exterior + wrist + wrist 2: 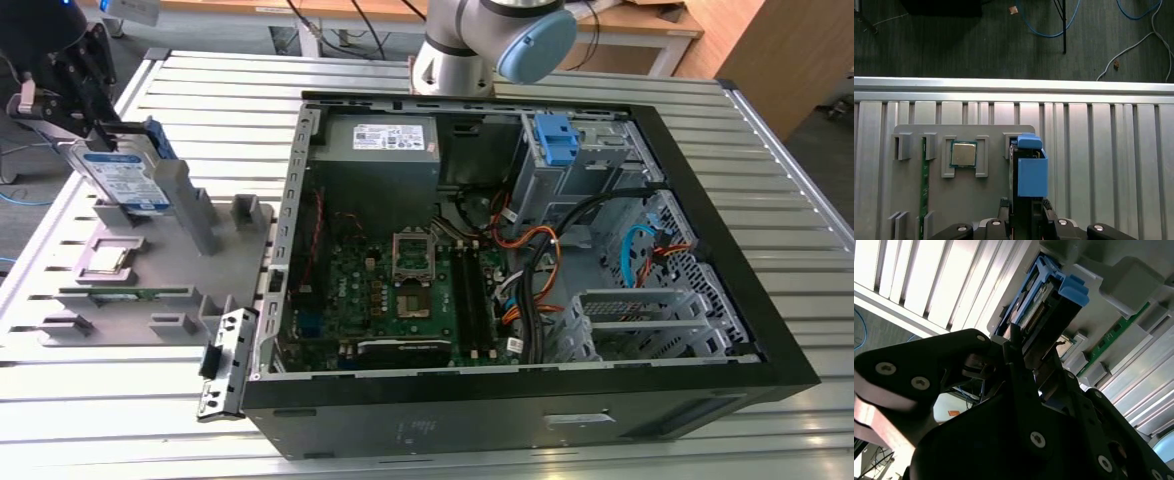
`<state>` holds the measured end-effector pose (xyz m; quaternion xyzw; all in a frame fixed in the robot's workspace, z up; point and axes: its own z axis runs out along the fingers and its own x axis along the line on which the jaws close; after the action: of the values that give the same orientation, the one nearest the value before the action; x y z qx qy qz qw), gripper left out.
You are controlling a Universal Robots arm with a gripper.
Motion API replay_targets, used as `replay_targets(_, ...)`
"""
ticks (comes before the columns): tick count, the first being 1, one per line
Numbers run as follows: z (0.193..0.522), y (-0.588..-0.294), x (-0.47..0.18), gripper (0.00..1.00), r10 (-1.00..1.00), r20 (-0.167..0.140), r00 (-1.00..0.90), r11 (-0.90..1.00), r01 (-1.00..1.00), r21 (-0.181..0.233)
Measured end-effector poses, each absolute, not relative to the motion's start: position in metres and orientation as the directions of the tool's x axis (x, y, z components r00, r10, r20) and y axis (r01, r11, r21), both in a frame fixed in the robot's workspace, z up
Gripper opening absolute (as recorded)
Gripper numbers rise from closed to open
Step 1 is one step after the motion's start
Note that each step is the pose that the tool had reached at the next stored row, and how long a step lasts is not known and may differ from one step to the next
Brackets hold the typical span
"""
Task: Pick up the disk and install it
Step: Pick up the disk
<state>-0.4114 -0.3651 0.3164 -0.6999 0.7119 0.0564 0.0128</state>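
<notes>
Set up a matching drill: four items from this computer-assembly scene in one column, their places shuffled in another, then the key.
1 disk
2 processor chip
3 memory stick
4 blue bracket

A inside the computer case
B flat in a recess of the grey fixture
C held by the hand
D on edge in a fixture slot

Pairs: 1-C, 2-B, 3-D, 4-A
</notes>
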Motion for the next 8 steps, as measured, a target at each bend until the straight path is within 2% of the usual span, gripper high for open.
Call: replay_targets(8, 0.3141, -0.3651, -0.4107, 0.35, -0.997, -0.08, -0.02, 0.015, -0.998, 0.064)
